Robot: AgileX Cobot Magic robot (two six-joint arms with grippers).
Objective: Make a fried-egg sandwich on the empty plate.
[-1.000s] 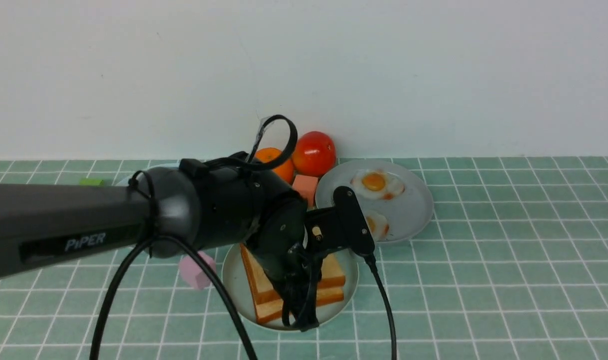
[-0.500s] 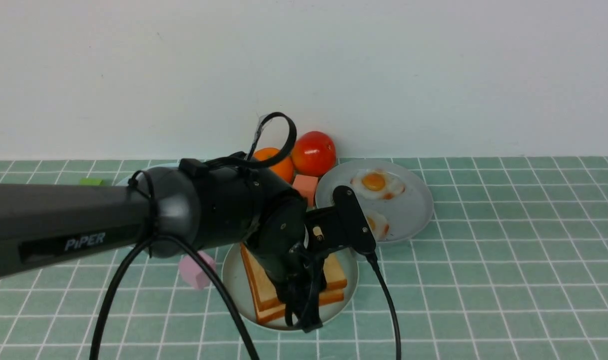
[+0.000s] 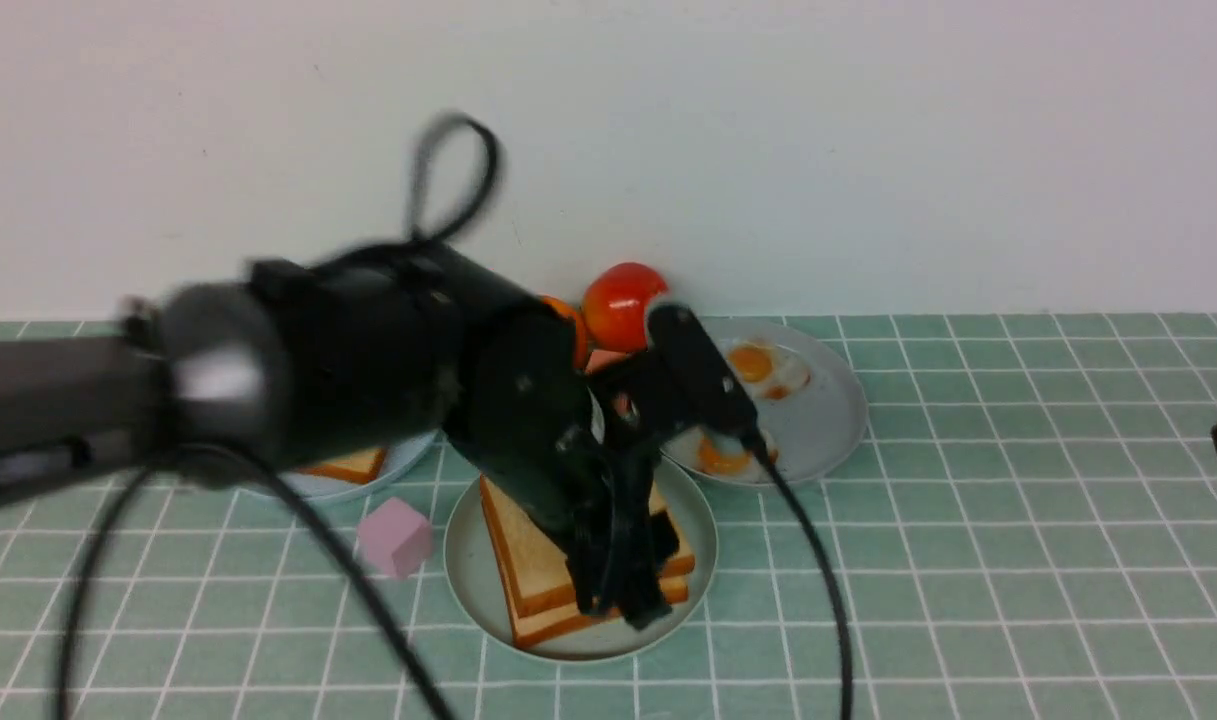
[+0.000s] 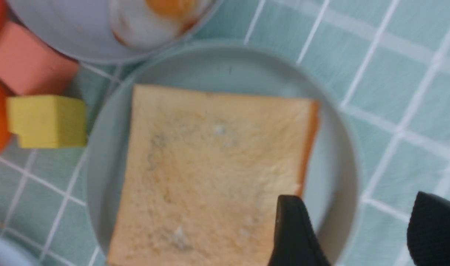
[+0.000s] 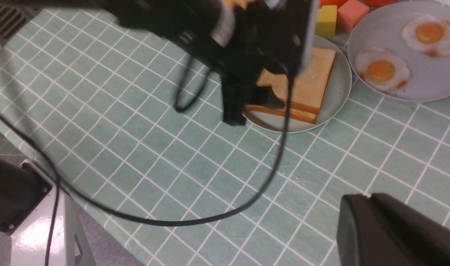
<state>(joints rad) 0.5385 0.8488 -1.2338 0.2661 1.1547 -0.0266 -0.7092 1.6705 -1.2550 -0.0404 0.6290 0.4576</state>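
On the mint-green plate [image 3: 468, 560] lie two stacked golden toast slices [image 3: 528, 560], forming the sandwich [image 4: 210, 173]; whatever is between them is hidden. My left gripper [image 4: 356, 199] hangs open just above the stack's near corner, holding nothing; one finger is over the toast and the other is past the plate's rim. It also shows in the front view [image 3: 618, 600]. My right gripper [image 5: 369, 201] is shut and empty, high over the tiled cloth at the right, away from the plates.
A grey-blue plate [image 3: 818, 420] behind holds two fried eggs [image 5: 382, 70]. A tomato [image 3: 623, 300], an orange [image 3: 568, 330], a yellow block [image 4: 47, 120] and a salmon block [image 4: 29, 62] stand near it. A pink cube [image 3: 396, 537] and a sky-blue plate with toast [image 3: 348, 468] are at the left.
My left gripper opened and moved off the top toast slice, which now rests on the stack. The left arm lifted and swung back, blurred. The right arm stayed put.
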